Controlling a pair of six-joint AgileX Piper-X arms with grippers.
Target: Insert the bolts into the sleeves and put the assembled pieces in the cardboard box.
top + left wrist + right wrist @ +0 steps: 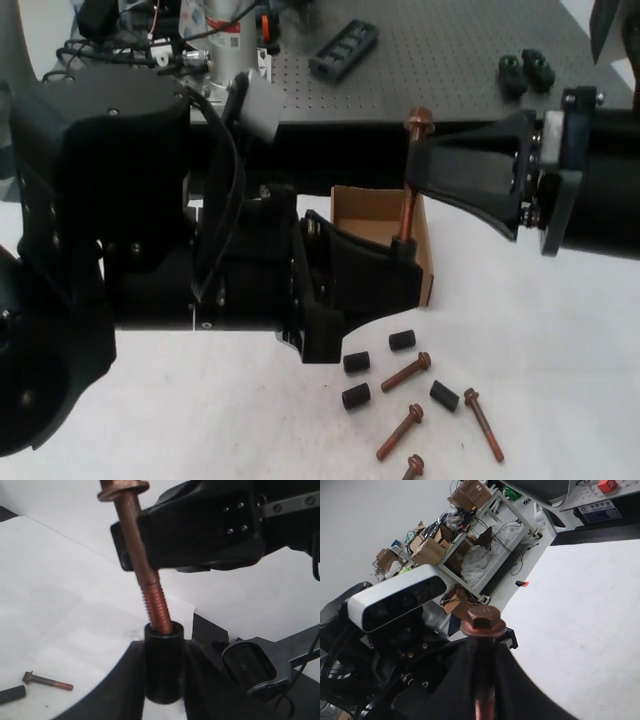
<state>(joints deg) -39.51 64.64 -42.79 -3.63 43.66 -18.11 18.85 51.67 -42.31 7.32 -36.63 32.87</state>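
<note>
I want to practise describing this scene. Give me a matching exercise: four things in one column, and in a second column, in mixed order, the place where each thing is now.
Things
1. upright bolt
2. sleeve around that bolt's tip
3. cardboard box
4. loose bolts

Places
A. lying on the white surface, nearer the camera than the box
B. held in the left gripper
C. standing open, partly hidden behind the left gripper
D. held in the right gripper

Pairs: 1-D, 2-B, 3-C, 4-A
</note>
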